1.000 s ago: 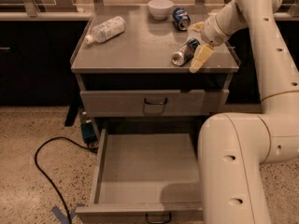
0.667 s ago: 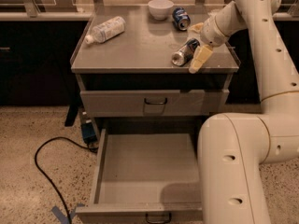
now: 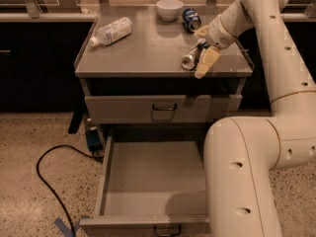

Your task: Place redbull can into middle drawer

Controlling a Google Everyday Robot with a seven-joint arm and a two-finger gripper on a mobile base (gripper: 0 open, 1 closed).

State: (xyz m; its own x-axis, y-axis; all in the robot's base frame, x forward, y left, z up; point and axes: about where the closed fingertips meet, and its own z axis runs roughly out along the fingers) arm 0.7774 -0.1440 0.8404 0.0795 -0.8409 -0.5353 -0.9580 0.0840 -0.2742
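Redbull can, the slim silver-and-blue metal one [image 3: 191, 58], lies on its side on the grey metal cabinet top [image 3: 148, 53] at the upper right, with the cream two-finger gripper [image 3: 199, 53] there, its jaws wide around the can, so picking it up and putting it in the wide grey metal middle drawer [image 3: 105, 177], open at the bottom, are not yet done.

Small visible chg in 1 s: tool [image 3: 203, 58] at redbull can [image 3: 188, 59], table [image 3: 148, 48] right-front, has moved slightly left.
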